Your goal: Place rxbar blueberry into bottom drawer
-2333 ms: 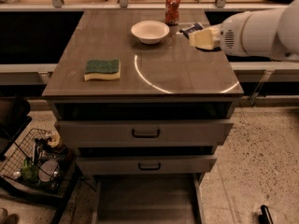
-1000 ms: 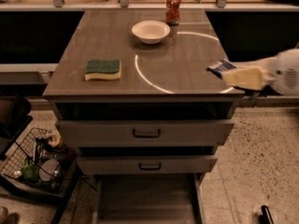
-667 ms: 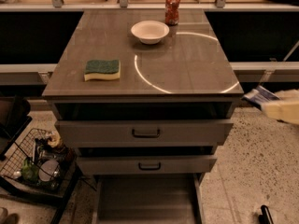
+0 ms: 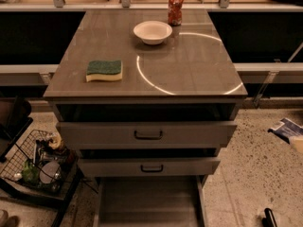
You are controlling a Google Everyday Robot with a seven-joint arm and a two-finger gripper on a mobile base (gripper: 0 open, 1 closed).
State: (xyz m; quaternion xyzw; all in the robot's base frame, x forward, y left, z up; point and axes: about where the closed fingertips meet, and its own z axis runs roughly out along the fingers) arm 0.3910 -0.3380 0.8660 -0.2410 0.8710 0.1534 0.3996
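The gripper sits at the right edge of the scene, its fingers clamped on the rxbar blueberry. The bar needs carrying left and nearer, over the open bottom drawer, then lowering close to the tray before release

Nothing legible here: not on the red can, nor on the rxbar blueberry gripped by the tool at the right edge.
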